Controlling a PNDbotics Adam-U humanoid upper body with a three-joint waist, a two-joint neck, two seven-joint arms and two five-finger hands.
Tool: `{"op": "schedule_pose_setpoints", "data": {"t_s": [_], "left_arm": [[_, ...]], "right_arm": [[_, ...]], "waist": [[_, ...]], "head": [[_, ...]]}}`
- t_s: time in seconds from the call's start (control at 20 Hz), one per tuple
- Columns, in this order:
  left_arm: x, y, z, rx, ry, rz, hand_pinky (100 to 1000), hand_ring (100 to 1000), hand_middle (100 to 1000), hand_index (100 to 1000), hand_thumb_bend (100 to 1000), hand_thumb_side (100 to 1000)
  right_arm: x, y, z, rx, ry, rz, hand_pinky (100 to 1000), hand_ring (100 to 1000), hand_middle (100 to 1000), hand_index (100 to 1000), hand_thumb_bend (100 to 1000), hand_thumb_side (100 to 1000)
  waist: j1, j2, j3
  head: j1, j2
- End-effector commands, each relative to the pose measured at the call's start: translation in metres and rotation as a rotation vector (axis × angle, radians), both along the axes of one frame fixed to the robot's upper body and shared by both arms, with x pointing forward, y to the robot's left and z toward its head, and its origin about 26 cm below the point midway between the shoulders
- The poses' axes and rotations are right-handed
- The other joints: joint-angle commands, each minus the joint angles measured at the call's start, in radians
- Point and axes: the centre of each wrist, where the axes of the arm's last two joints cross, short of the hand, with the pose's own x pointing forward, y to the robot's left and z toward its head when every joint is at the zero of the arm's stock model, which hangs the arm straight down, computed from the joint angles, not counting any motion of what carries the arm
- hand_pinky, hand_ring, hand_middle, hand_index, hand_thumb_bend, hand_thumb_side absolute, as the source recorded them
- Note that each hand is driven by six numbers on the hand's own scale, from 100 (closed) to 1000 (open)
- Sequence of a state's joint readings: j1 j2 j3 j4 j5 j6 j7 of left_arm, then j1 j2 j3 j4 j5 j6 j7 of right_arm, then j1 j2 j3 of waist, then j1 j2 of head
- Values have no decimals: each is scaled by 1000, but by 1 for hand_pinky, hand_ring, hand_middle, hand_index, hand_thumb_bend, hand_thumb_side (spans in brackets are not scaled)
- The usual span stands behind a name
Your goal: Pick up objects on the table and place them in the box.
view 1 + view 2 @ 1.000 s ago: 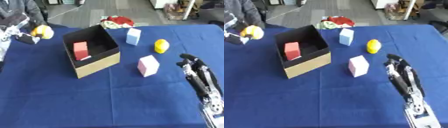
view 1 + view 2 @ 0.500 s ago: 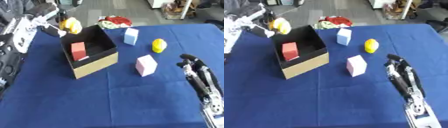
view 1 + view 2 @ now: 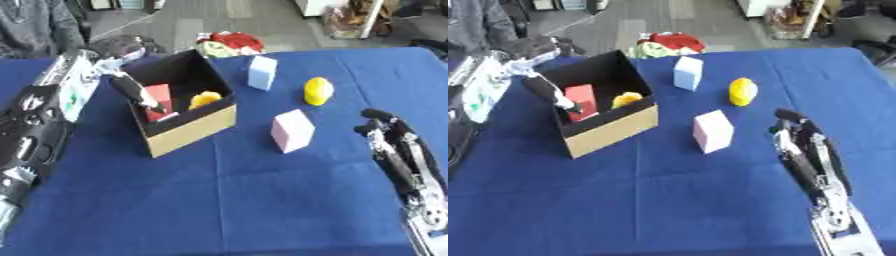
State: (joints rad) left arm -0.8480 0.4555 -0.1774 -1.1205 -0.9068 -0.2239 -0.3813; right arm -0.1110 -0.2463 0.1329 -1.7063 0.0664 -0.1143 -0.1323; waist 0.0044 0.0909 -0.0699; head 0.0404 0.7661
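Observation:
A cardboard box [image 3: 189,133] with a black inside stands left of centre on the blue table. In it lie a red block [image 3: 158,93] and a yellow object [image 3: 205,99]. My left hand [image 3: 134,89] reaches in over the box's left wall, fingers straight and nearly level beside the red block, holding nothing. On the cloth right of the box are a pale blue block [image 3: 262,72], a yellow object [image 3: 318,91] and a pink block [image 3: 292,130]. My right hand [image 3: 393,144] rests open at the right edge, fingers pointing forward, just right of the pink block.
A red, yellow and green bundle [image 3: 227,43] lies at the table's far edge behind the box. A person's dark sleeve [image 3: 31,25] shows at the top left. The blue cloth [image 3: 227,200] stretches bare toward me.
My left hand swung right from the table's left edge to over the box with the yellow object, which now lies inside, let go. The right hand has not moved.

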Motion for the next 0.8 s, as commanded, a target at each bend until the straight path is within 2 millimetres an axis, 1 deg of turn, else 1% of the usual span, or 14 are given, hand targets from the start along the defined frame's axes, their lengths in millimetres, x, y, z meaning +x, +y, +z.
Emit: {"op": "schedule_pose_setpoints", "data": {"t_s": [0.05,0.1,0.2,0.35,0.4,0.45,0.5,0.55,0.65,0.7,0.75,0.8], "left_arm": [[-22,24,43,-162,-152,-9,805,723,746,870,728,449],[-32,30,49,-227,-178,-24,795,703,724,850,719,432],[-53,38,58,-335,-202,-55,794,702,721,849,720,430],[-66,38,66,-389,-193,-68,794,702,721,849,720,430],[-69,38,67,-399,-193,-69,773,665,682,824,694,417],[-72,39,67,-425,-200,-69,774,665,681,824,695,419],[-76,40,64,-453,-209,-72,770,659,676,822,690,422],[-79,39,59,-486,-208,-74,770,659,677,823,690,425],[-84,40,42,-559,-177,-60,768,655,673,822,693,429],[-86,42,34,-590,-157,-49,765,651,670,819,691,434],[-88,44,23,-626,-128,-31,764,649,669,818,690,435],[-90,44,12,-663,-97,-17,763,648,668,818,685,443]], "right_arm": [[8,-14,19,-86,-53,-7,822,723,801,826,100,543],[12,-19,26,-128,-65,-4,824,726,802,835,100,514],[18,-27,36,-207,-82,5,825,727,803,838,100,506],[21,-30,40,-236,-87,10,825,727,803,838,100,506],[21,-30,42,-246,-92,15,835,746,812,899,100,316],[23,-28,47,-274,-112,38,837,750,815,908,100,289],[27,-27,51,-313,-127,66,839,756,821,925,100,254],[31,-26,53,-359,-136,95,841,760,824,932,100,245],[42,-27,56,-470,-134,150,854,799,849,967,100,248],[47,-28,58,-530,-129,176,867,831,870,978,151,238],[52,-30,59,-588,-127,200,873,843,881,982,193,240],[57,-32,61,-646,-126,225,884,862,895,986,288,250]], "waist": [[1,-9,7],[1,-9,11],[2,-9,17],[2,-9,17],[0,-9,20],[-11,-9,34],[-19,-8,51],[-25,-8,66],[-33,-8,83],[-34,-8,86],[-35,-8,92],[-36,-9,98]], "head": [[-11,4],[-15,4],[-19,4],[-19,4],[-25,4],[-44,4],[-61,4],[-76,4],[-96,4],[-101,4],[-109,4],[-117,4]]}}
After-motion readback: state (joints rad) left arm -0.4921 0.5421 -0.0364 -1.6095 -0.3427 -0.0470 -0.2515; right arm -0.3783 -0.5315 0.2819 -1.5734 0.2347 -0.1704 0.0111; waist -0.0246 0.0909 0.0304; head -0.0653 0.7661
